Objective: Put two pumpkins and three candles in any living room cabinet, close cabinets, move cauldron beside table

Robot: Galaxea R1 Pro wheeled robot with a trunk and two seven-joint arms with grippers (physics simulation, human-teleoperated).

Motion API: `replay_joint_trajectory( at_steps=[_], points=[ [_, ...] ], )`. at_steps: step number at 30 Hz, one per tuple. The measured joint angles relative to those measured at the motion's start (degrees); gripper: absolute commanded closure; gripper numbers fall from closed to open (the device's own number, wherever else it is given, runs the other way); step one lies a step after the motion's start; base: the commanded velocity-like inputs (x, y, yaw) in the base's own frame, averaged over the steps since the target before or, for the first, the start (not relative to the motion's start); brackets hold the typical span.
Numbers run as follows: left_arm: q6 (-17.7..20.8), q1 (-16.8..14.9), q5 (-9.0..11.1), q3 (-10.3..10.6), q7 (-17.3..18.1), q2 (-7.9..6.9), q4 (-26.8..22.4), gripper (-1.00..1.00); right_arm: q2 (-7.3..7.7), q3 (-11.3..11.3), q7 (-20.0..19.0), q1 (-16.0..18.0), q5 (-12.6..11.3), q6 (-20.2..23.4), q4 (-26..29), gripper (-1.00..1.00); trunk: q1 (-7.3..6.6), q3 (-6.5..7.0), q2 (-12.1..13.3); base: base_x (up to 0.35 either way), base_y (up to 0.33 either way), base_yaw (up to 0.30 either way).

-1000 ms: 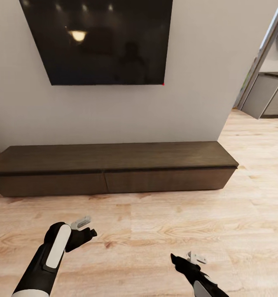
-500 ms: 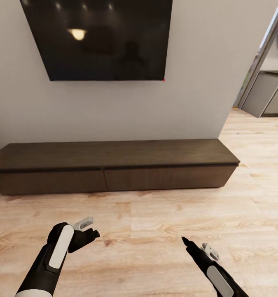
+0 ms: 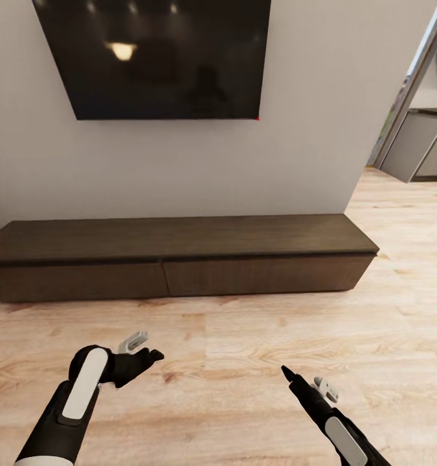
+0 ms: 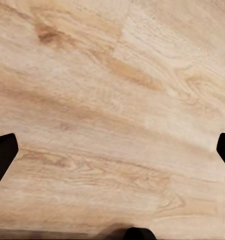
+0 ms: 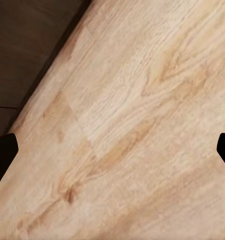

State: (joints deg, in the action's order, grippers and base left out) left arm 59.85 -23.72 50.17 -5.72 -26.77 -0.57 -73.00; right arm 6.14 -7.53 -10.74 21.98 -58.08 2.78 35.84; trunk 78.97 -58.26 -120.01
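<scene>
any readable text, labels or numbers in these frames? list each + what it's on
None readable.
The wall TV has a dark screen with only ceiling-light reflections, no logo legible.
The cabinet has plain drawer fronts, no markings.
The grey kitchen cabinets carry no lettering that can be made out.

A black wall screen (image 3: 156, 58) hangs above pale wooden floor (image 3: 244, 349).

Pale wood floor (image 3: 244, 349), long dark brown cabinet (image 3: 179, 255) resting on it, drawers shut
</scene>
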Motion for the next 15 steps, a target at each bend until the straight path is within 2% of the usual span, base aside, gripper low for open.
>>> replay_joint_trajectory(
  at_steps=[2, 3, 4, 8, 10, 12, 15],
  points=[
    [0.0, 0.17, 6.51, 1.46, 0.01, -2.42, -1.45, -1.0, -0.14, -0.03, 0.0, 0.03, 0.06, 0.0, 0.25, -1.0, 0.44, -0.36, -0.8, 0.0, 0.0, 0.0],
    [0.0, 0.24, 11.53, 2.45, 0.02, -4.1, -1.87, -1.0, -0.17, -0.05, 0.0, 0.04, 0.07, -0.03, 0.56, -1.0, 0.66, -0.54, -1.2, 0.0, 0.0, 0.0],
    [0.01, 0.3, 19.24, 3.65, 0.05, -6.59, -2.24, -1.0, -0.2, -0.08, 0.1, 0.05, 0.12, -0.08, 1.11, -1.0, 0.88, -0.72, -1.6, 0.0, 0.0, 0.0],
    [0.15, 0.53, 41.58, 6.88, 0.1, -14.46, -2.5, -1.0, -0.56, 0.02, 0.44, -0.02, 0.01, -0.87, 1.91, -1.0, 1.76, -1.44, -3.21, 0.0, 0.0, 0.0],
    [0.15, 0.59, 44.98, 7.57, 0.1, -15.75, -2.44, -1.0, -0.61, 0.1, 0.49, -0.03, -0.22, -1.74, 1.92, -1.0, 2.2, -1.8, -4.01, 0.0, 0.0, 0.0],
    [0.15, 0.65, 47.12, 8.0, 0.12, -16.53, -2.4, -1.0, -0.43, 0.92, 0.26, -0.03, -1.38, -2.17, 1.96, -1.0, 2.64, -2.16, -4.81, 0.0, 0.0, 0.0],
    [0.15, 0.71, 48.41, 8.23, 0.24, -16.98, -2.35, -1.0, -0.15, 3.72, -0.56, -0.3, -6.16, -1.55, 2.0, -1.0, 3.3, -2.69, -6.02, 0.0, 0.0, 0.0]
  ],
)
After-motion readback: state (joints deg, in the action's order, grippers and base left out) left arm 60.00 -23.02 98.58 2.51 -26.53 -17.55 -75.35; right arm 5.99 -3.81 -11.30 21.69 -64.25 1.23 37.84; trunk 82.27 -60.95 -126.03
